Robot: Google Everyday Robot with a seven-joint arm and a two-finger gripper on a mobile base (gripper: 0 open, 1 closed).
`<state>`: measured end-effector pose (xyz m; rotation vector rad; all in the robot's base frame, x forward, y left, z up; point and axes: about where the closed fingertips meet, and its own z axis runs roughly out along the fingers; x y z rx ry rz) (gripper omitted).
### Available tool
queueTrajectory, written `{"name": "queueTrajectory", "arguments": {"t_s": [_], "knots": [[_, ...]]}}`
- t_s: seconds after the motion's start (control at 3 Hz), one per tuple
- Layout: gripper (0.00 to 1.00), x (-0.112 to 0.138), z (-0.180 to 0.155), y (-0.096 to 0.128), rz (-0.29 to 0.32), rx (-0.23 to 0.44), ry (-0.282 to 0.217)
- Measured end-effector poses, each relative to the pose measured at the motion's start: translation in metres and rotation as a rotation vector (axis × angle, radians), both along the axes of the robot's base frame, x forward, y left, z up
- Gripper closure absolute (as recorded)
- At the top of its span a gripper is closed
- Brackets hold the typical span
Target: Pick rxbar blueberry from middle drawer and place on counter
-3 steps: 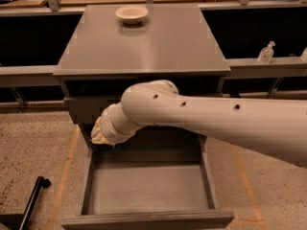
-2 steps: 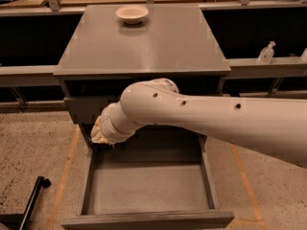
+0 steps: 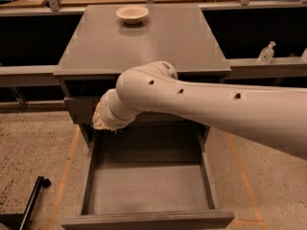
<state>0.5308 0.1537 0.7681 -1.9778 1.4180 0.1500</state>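
Note:
The middle drawer [image 3: 146,188] is pulled wide open below the counter [image 3: 144,40], and its bare grey floor shows. My white arm reaches in from the right. Its wrist ends at the drawer's back left corner, where the gripper [image 3: 106,128] points down into the shadow under the counter's edge. The rxbar blueberry is hidden or out of view; no bar lies on the visible drawer floor or on the counter.
A cream round bowl [image 3: 132,14] stands at the back of the counter. A shallower drawer front [image 3: 79,108] shows just above the open drawer. A clear bottle [image 3: 266,53] stands on the right ledge. A black bar [image 3: 32,200] lies on the speckled floor at left.

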Motion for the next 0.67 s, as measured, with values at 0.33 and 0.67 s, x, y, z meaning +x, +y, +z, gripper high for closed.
{"name": "queueTrajectory", "arguments": {"t_s": [0.33, 0.67], "knots": [[1.0, 0.031, 0.034, -0.019, -0.043, -0.016, -0.096], [1.0, 0.069, 0.071, -0.048, -0.103, 0.001, -0.185]]}}
